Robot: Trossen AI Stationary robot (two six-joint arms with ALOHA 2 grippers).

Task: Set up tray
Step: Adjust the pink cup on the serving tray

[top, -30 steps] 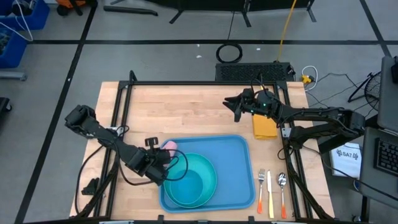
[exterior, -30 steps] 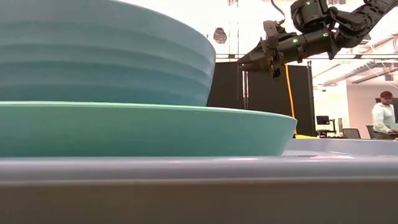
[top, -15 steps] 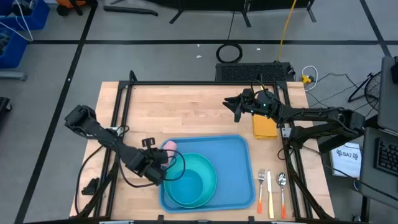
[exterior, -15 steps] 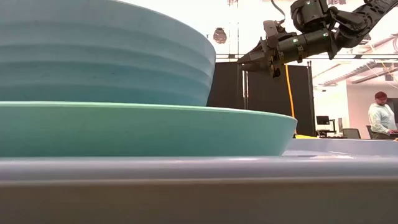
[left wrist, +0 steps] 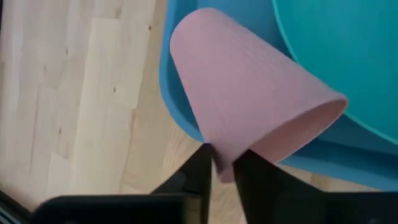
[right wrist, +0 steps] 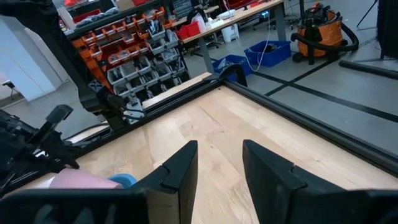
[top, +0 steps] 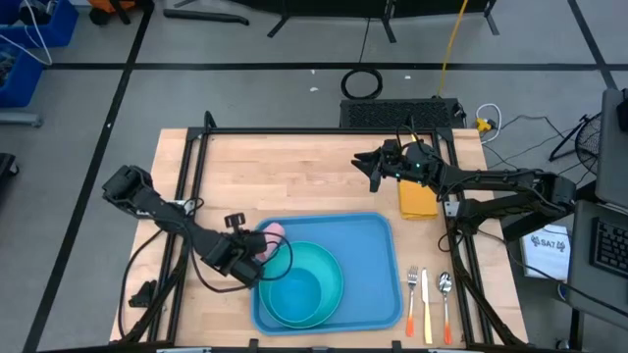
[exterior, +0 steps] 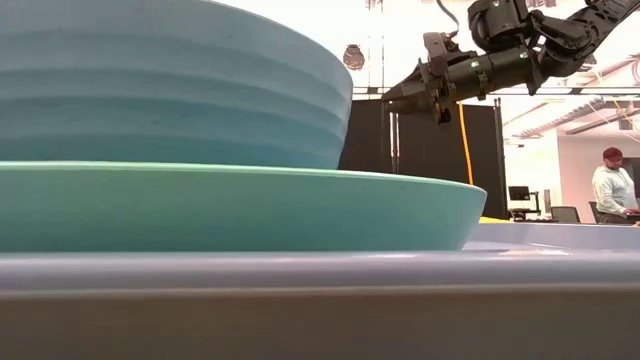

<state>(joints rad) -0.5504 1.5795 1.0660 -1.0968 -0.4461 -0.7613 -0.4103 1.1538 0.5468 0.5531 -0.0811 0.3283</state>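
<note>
The left jaws (left wrist: 224, 167) pinch the rim of one pink cup (left wrist: 245, 102) at the blue tray's (top: 378, 257) far-left corner. Right jaws (right wrist: 217, 163) hang parted and empty beyond the tray. On the tray: one turquoise plate (top: 329, 265), one bowl (top: 292, 293). Right of it: three utensils (top: 428, 304).

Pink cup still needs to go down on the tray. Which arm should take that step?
Left. The left hand is shut on the pink cup's rim, right at the tray's far-left corner beside the turquoise plate. The right hand hovers open and empty over bare table, beyond the tray's far edge.
</note>
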